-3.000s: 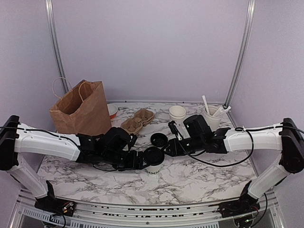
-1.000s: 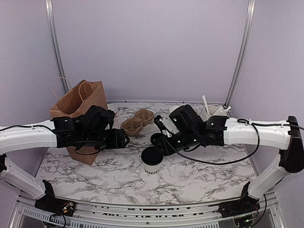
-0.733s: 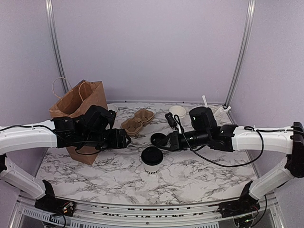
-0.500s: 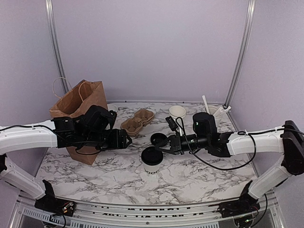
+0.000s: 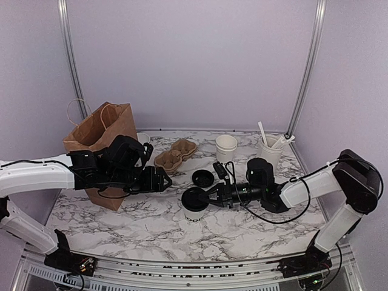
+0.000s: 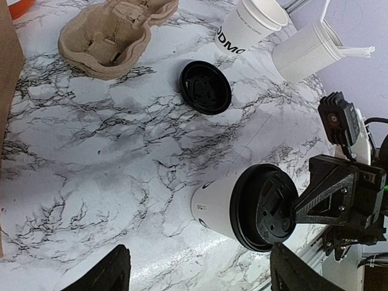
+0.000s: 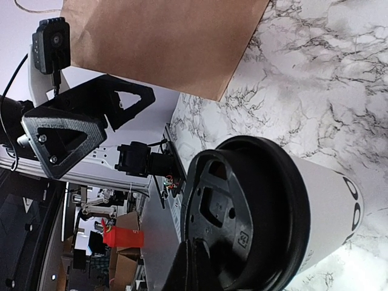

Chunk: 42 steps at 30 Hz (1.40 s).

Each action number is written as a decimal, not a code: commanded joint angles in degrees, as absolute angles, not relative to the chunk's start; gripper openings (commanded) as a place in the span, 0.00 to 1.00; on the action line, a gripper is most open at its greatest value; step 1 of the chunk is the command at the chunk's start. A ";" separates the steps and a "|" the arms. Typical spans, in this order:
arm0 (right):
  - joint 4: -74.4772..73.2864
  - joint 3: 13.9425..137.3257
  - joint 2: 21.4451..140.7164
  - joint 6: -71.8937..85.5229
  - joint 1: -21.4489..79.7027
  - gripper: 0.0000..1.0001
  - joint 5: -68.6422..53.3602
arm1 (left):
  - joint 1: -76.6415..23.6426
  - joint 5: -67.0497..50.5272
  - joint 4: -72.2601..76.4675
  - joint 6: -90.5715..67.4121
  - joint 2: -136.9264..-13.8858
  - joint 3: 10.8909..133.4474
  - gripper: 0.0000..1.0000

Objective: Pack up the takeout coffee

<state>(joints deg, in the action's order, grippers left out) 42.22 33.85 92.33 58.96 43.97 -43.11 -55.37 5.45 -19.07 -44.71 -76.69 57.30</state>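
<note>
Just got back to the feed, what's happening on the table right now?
The right tool, shut, has its tips against the black lid of the takeout coffee, which stands upright on the marble table. The left tool hangs open beside the brown paper bag, holding nothing. The coffee is not yet packed.

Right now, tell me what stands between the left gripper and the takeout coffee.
Nothing visible: only bare marble table lies between the open left gripper and the takeout coffee. The shut right gripper meets its lid from the opposite side.
</note>
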 commanded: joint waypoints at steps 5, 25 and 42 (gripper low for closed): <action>38.14 37.88 89.16 59.41 43.77 0.00 -42.35 | -55.06 -8.42 -2.42 -47.30 -76.94 52.84 0.64; 24.48 41.69 82.81 52.03 43.07 0.00 -37.32 | -55.58 -23.56 37.48 -63.59 -86.14 44.32 0.00; 25.06 40.34 85.25 52.34 42.80 0.00 -37.97 | -53.09 -24.50 53.56 -73.24 -97.48 30.74 0.00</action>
